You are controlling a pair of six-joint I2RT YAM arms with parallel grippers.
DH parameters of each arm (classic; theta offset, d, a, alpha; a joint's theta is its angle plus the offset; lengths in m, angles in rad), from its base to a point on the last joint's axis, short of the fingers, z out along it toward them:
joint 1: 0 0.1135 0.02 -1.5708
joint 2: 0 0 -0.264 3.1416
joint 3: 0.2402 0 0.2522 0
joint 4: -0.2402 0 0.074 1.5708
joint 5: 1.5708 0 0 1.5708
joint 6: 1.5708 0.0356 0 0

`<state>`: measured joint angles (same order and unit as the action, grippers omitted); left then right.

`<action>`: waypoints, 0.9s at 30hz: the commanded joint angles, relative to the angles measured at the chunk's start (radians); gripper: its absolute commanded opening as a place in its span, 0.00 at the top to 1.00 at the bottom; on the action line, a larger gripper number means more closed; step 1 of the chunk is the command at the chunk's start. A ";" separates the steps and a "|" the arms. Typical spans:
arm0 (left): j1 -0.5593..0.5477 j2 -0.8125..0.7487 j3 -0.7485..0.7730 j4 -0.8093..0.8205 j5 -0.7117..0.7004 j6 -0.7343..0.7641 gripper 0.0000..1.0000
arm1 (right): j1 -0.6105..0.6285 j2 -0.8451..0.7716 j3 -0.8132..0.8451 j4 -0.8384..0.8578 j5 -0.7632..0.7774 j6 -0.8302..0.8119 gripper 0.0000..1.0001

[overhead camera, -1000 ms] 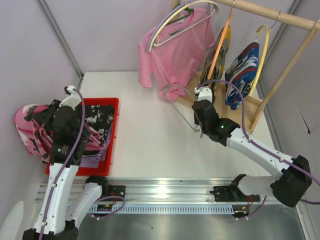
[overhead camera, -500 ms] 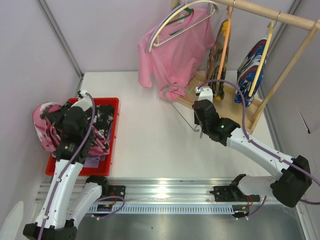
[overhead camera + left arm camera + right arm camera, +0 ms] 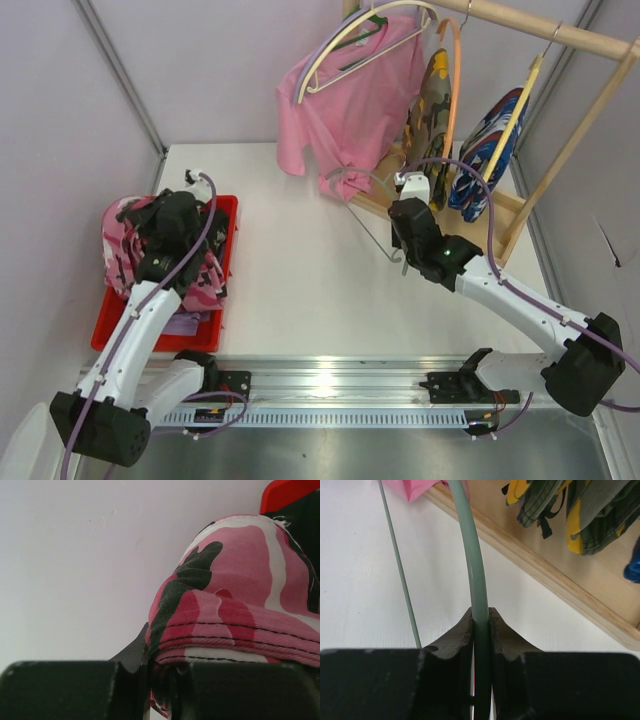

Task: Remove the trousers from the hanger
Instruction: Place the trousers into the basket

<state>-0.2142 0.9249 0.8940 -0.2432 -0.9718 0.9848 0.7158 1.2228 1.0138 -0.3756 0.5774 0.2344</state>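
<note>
Lab booth, plain walls [image 3: 200, 60], bolted arms [image 3: 520, 305]

The left arm [image 3: 135, 320] rises from its base, elbow bent. The left hand [image 3: 160, 672] is pinched tight on the trousers [image 3: 240, 600]. The right arm [image 3: 520, 300] stretches forward. The right hand [image 3: 480, 625] is clamped on a green hanger [image 3: 470, 555] that runs straight out between its fingers.

left gripper [image 3: 152, 226]: grips pink-and-black camouflage trousers [image 3: 120, 252] over red tray [image 3: 223, 300] | right gripper [image 3: 405, 205]: clamps hanger [image 3: 341, 178]
</note>
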 commanded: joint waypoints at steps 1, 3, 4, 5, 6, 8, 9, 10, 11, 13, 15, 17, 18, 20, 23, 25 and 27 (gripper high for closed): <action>-0.004 0.060 0.074 0.058 0.010 -0.073 1.00 | -0.013 -0.031 0.008 0.043 0.015 -0.001 1.00; -0.004 0.107 0.141 0.021 0.018 -0.139 1.00 | -0.016 -0.028 0.008 0.046 0.009 -0.001 1.00; -0.004 0.159 0.161 -0.037 0.031 -0.193 1.00 | -0.016 -0.028 0.008 0.046 0.007 -0.001 1.00; -0.004 0.182 0.181 -0.065 0.041 -0.216 1.00 | -0.018 -0.028 0.008 0.044 0.007 -0.001 1.00; -0.004 0.205 0.221 -0.083 0.047 -0.230 1.00 | -0.019 -0.028 0.008 0.043 0.007 0.000 1.00; -0.004 0.267 0.227 -0.088 0.038 -0.233 1.00 | -0.022 -0.034 0.005 0.040 0.007 0.000 1.00; -0.002 0.285 0.230 -0.087 0.032 -0.229 1.00 | -0.026 -0.034 0.005 0.037 0.009 0.000 1.00; -0.002 0.304 0.229 -0.084 0.019 -0.222 1.00 | -0.030 -0.040 0.005 0.035 0.009 0.000 1.00; -0.002 0.334 0.224 -0.071 0.013 -0.222 1.00 | -0.030 -0.045 0.003 0.034 0.009 0.000 1.00; -0.005 0.357 0.241 -0.079 0.027 -0.254 1.00 | -0.033 -0.052 0.002 0.027 0.007 0.003 1.00; -0.007 0.385 0.255 -0.123 0.053 -0.296 1.00 | -0.035 -0.055 -0.001 0.024 0.004 0.006 1.00; -0.013 0.399 0.276 -0.168 0.094 -0.342 1.00 | -0.036 -0.060 -0.003 0.017 0.004 0.009 1.00; -0.020 0.417 0.279 -0.183 0.105 -0.353 1.00 | -0.036 -0.060 -0.004 0.015 0.006 0.009 1.00; -0.033 0.437 0.298 -0.215 0.129 -0.386 1.00 | -0.038 -0.062 -0.004 0.012 0.007 0.013 1.00; -0.068 0.494 0.365 -0.304 0.142 -0.455 1.00 | -0.038 -0.063 -0.006 0.010 0.004 0.019 1.00; -0.088 0.537 0.397 -0.387 0.154 -0.523 1.00 | -0.038 -0.065 -0.007 0.009 0.001 0.022 1.00; -0.093 0.566 0.450 -0.444 0.142 -0.566 1.00 | -0.038 -0.071 -0.007 0.006 0.004 0.025 1.00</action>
<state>-0.2871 1.4693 1.2469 -0.6060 -0.8398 0.5465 0.6842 1.1889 1.0058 -0.3935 0.5617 0.2394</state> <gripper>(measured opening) 0.141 0.176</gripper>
